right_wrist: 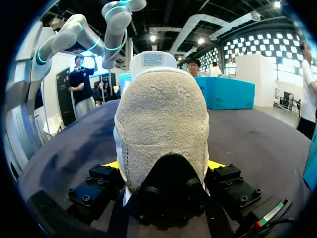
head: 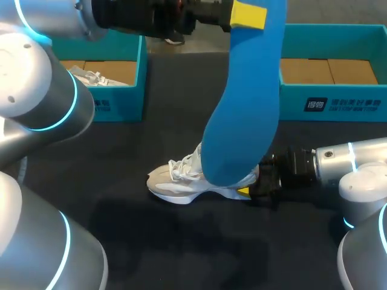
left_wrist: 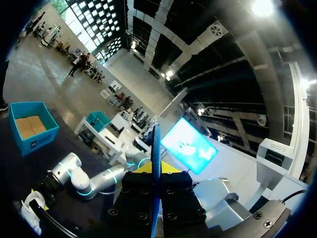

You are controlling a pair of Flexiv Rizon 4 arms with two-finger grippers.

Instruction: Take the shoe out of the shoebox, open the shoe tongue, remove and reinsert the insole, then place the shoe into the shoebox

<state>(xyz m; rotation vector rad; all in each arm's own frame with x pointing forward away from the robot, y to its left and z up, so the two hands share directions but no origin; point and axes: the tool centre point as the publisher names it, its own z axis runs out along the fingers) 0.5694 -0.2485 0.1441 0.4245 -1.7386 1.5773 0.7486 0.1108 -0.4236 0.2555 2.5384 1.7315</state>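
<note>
1. The left gripper (left_wrist: 156, 172) is high above the shoe (head: 181, 178). Its fingers are pressed together on the top end of the blue insole (head: 242, 121), which the left wrist view shows edge-on between them.
2. The right gripper (right_wrist: 163, 166) is at the shoe's heel, low on the table (head: 181, 248). Its fingers are spread to the heel's width and pinch it from both sides, with a sliver of yellow tip showing on each flank.
3. The shoe stands upright on its sole on the dark table, outside both boxes, with its toe pointing away from the right gripper.
4. The insole hangs from the left gripper well above the shoe's collar.
5. Beyond the shoe, a teal shoebox (head: 332, 99) with a bare cardboard floor sits on the right gripper's side.
6. A second teal box (head: 121, 103) on the toe side holds another white shoe (head: 91, 77). Both boxes are well apart from the shoe, with bare table between them.
7. The table is open in front of the toe and on the near side of the shoe.
8. In the head view the insole covers the shoe's opening and tongue. Its lower end is not inside the shoe but above it.
9. The left gripper is cut off at the head view's upper edge.
</note>
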